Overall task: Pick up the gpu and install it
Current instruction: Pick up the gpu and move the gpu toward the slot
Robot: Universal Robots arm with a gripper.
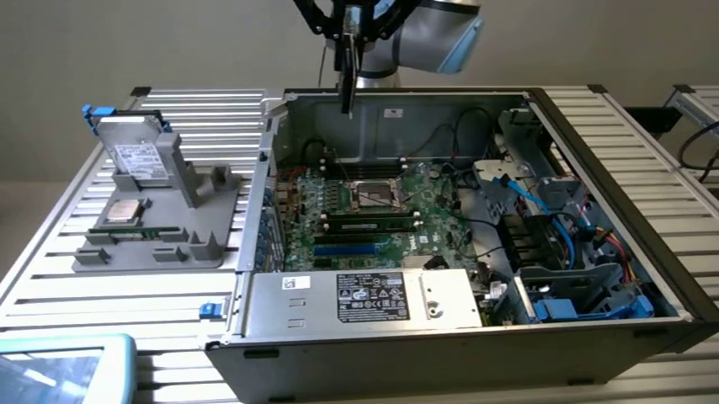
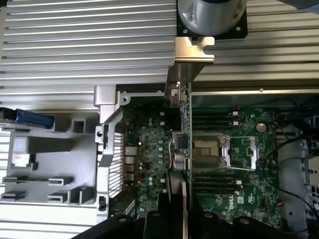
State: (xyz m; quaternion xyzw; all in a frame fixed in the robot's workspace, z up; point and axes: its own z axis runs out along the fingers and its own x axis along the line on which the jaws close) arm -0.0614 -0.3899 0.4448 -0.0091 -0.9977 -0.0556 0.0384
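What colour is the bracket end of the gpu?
Silvery metal; the gpu bracket shows best in the wrist view.

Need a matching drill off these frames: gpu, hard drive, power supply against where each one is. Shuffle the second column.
Things:
1. gpu
2. hard drive
3. power supply

Places:
A. standing upright on the grey fixture beside the case
B. inside the case, against its nearest wall in the exterior view
C. clamped in the jaws, edge-on, above the open case

Pairs: 1-C, 2-A, 3-B
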